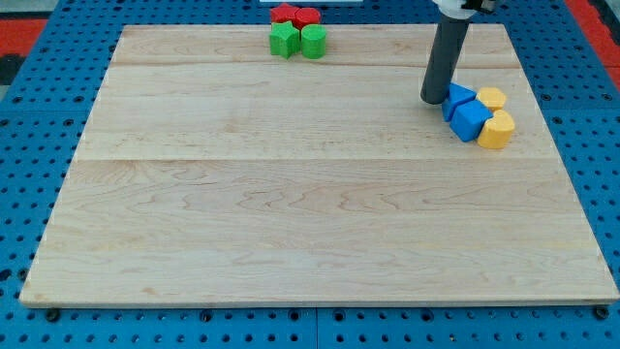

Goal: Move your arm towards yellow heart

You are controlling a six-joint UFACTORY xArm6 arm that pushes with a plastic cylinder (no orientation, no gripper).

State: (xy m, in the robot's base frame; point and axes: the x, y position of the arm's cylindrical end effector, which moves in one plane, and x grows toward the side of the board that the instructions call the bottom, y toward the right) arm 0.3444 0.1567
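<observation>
Looking across the counter [291, 194], you would have found my tip [433, 100] planted just beside the blue blocks, touching or nearly touching the upper one at its side toward the view's left. This arm carried no jawed tool at all, only a straight dark rod, so nothing was open, closed or gripping; it could only push. Taking those blue blocks as the landmark, the two yellow pieces sat on their far side from my tip: one small yellow block [493, 97] toward the view's top and right of them, and a larger yellow block [496, 129] toward the view's bottom and right, touching the lower blue one. Which of the two was the yellow heart you could not tell for certain at that size; the larger looked the likelier. Judged from that layout, my tip stood near the cluster because the target lay within it, with the blue pieces still in between. Counted out: two blue blocks [466, 111], two yellow, and, well apart toward the view's top and left, two green blocks [298, 41] with two red blocks [295, 15] just behind them.
</observation>
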